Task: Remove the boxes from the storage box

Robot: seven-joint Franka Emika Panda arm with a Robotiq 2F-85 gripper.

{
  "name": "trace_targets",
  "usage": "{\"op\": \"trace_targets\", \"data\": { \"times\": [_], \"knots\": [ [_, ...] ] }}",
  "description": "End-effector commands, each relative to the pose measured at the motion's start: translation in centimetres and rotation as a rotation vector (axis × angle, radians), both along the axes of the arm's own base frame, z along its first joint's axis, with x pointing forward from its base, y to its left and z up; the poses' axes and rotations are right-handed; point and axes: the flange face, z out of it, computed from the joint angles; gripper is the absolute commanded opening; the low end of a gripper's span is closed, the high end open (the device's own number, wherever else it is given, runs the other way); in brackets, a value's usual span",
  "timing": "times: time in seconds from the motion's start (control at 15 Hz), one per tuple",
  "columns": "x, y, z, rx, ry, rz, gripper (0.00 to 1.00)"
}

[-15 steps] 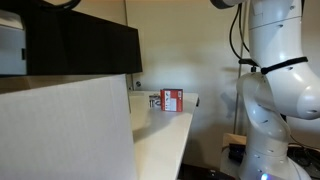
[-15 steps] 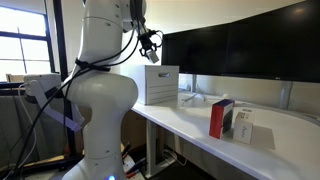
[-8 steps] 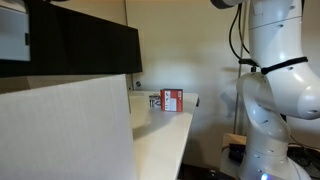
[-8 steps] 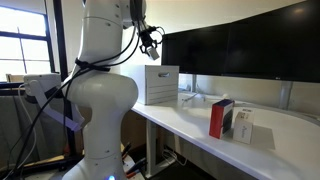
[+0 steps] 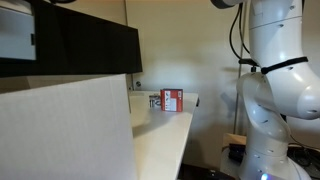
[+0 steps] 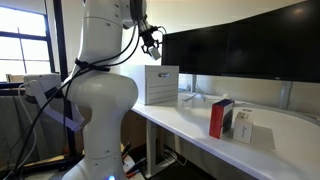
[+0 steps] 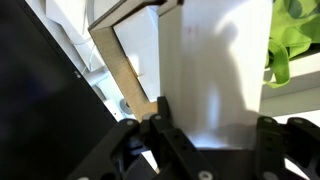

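In the wrist view my gripper is shut on a white carton, one finger on each side of it. The carton hangs above the storage box, whose cardboard-edged rim and pale inside show below. In an exterior view the gripper is above the off-white storage box. In an exterior view the held white carton is near the upper middle, above the storage box wall. A red box stands on the table; it has a white carton beside it.
Black monitors run along the back of the white table, close behind the storage box. The robot's white body stands at the table's end. Something green shows at the right of the wrist view.
The held white carton has risen a little over the storage box. The grip has not changed, and the cartons on the table have not moved.
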Motion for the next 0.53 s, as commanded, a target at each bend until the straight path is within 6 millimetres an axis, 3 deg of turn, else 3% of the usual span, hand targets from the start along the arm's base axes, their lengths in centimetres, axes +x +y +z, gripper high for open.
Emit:
{"op": "trace_targets", "data": {
  "times": [0.0,0.27,0.47],
  "knots": [
    [0.8,-3.4,1.7,0.018,-0.004,-0.086,0.3],
    [1.5,-7.7,2.7,0.028,0.004,-0.177,0.3],
    [0.7,-11.1,3.3,0.043,0.038,-0.262,0.3]
  ]
}}
